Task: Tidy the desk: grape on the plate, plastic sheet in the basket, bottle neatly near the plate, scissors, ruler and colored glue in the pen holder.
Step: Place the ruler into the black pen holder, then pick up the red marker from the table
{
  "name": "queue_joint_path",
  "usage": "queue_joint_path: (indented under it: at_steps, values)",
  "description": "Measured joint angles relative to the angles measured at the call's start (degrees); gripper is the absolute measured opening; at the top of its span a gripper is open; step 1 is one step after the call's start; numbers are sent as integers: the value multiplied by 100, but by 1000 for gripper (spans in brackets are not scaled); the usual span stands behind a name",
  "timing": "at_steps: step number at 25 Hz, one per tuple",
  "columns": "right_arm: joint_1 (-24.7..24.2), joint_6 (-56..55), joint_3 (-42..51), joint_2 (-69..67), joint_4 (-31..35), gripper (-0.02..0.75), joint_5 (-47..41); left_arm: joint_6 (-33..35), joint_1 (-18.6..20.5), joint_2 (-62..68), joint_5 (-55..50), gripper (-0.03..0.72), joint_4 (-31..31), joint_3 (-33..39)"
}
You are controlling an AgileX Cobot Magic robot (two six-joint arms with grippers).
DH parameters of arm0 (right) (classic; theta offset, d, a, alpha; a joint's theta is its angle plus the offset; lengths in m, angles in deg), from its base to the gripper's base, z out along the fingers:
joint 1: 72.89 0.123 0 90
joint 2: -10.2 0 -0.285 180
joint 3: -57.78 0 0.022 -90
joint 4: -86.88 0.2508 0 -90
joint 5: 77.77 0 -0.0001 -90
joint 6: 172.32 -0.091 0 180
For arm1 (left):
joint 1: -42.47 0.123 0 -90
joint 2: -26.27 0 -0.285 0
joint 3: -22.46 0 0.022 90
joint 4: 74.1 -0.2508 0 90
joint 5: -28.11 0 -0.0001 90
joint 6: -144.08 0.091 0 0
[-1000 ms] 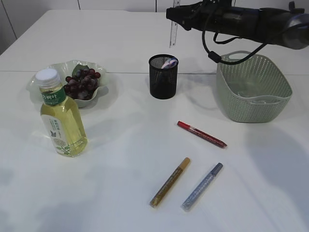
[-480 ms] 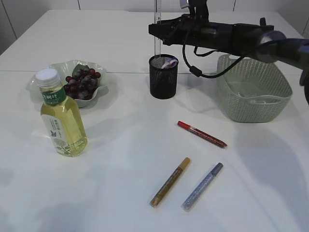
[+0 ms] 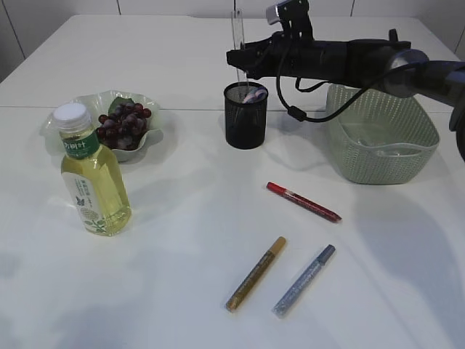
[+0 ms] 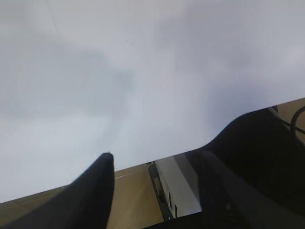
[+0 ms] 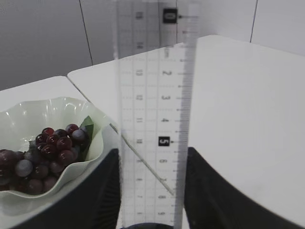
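Observation:
My right gripper (image 3: 236,58) reaches in from the right and is opening around a clear ruler (image 3: 235,40) held upright, its lower end in the black mesh pen holder (image 3: 245,123). The right wrist view shows the ruler (image 5: 152,95) between both jaws of that gripper (image 5: 152,152). Purple scissors handles (image 3: 254,94) stick out of the holder. Red (image 3: 303,201), gold (image 3: 256,274) and silver-blue (image 3: 304,281) glue pens lie on the table. Grapes (image 3: 123,125) rest on the pale plate (image 3: 87,102), with the bottle (image 3: 93,178) upright in front. My left gripper (image 4: 157,157) is open and empty.
The green woven basket (image 3: 381,134) stands at the right, under my right arm, with something faint and clear inside. The left wrist view shows only the white tabletop edge and floor beyond.
My right arm shifted slightly left above the pen holder, carrying the ruler, and has lowered it a little toward the holder.

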Motion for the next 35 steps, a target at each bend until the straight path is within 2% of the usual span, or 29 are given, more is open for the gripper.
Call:
queue_joint_path:
  at_steps: [4, 8, 10, 12, 14, 17, 20, 22, 24, 29, 35]
  values:
    - [0, -80, 0, 0, -9, 440, -21, 0, 0, 0, 35, 415, 0, 0]
    - [-10, -339, 0, 38, -49, 461, -33, 0, 0, 0, 81, 415, 0, 0]
    - [-31, -729, 0, 174, -296, 461, 38, 0, 0, 0, 84, 415, 0, 0]
    - [-44, -1395, 0, 454, -1077, 462, 98, 0, 0, 0, 94, 415, 0, 0]
    - [-52, -2466, 0, 811, -2152, 462, 114, 0, 0, 0, 94, 415, 0, 0]
    - [-52, -4771, 0, 1429, -4007, 462, -148, 0, 0, 0, 94, 415, 0, 0]
    - [55, -6532, -10, 1992, -5896, 457, -651, 0, 0, 0, 94, 415, 0, 0]
    - [210, -7218, 19, 2348, -6868, 452, -890, 0, 0, 0, 94, 415, 0, 0]
    - [358, -7724, 68, 2628, -7566, 448, -1142, 0, 0, 0, 94, 415, 0, 0]
    - [670, -8219, 355, 3070, -8474, 446, -2024, 0, 0, 0, 97, 415, 0, 0]
    - [875, -8305, 1282, 3132, -8689, 441, -2714, 0, 0, 0, 97, 415, 0, 0]
